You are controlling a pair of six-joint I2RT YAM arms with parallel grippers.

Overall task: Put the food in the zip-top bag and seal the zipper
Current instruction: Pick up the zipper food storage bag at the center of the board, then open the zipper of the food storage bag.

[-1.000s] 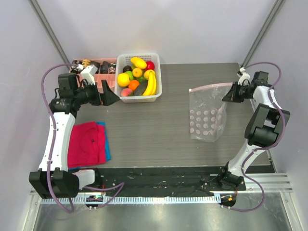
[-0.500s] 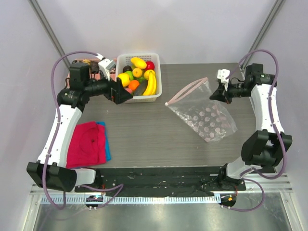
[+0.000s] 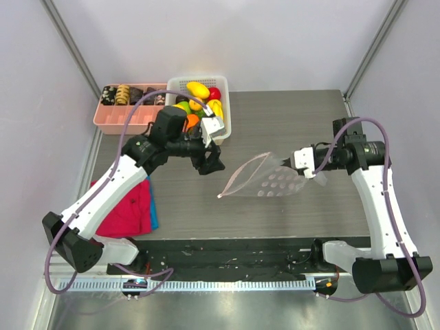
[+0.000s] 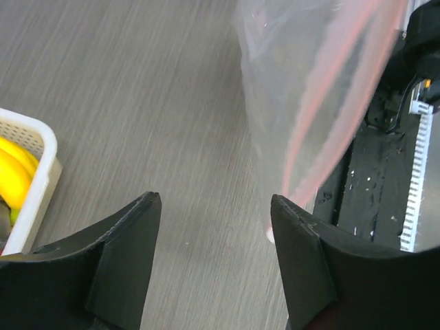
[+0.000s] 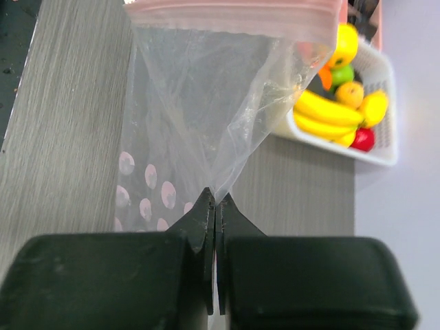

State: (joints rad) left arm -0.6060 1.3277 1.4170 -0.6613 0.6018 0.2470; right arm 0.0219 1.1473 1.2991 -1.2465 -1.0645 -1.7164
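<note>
The clear polka-dot zip-top bag [image 3: 269, 180] hangs over the middle of the table, its mouth turned left. Its pink zipper [image 3: 237, 175] curves along that edge. My right gripper [image 3: 307, 166] is shut on the bag's right edge. In the right wrist view the shut gripper [image 5: 216, 198] pinches the bag [image 5: 185, 117] below the zipper [image 5: 227, 15]. My left gripper [image 3: 210, 162] is open and empty, just left of the bag's mouth. In the left wrist view it [image 4: 214, 203] is over bare table, with the bag [image 4: 302, 82] ahead on the right. The food [image 3: 199, 96] lies in the white basket [image 3: 225, 127].
A pink divided tray [image 3: 117, 122] with dark snack pieces stands at the back left beside the basket. A red cloth [image 3: 130, 206] over a blue one lies at the front left. The basket corner [image 4: 31, 185] shows at the left of the left wrist view.
My left arm has swung from the basket to the table's middle, near the bag's mouth. My right gripper has carried the bag left and forward, its mouth now turned left.
</note>
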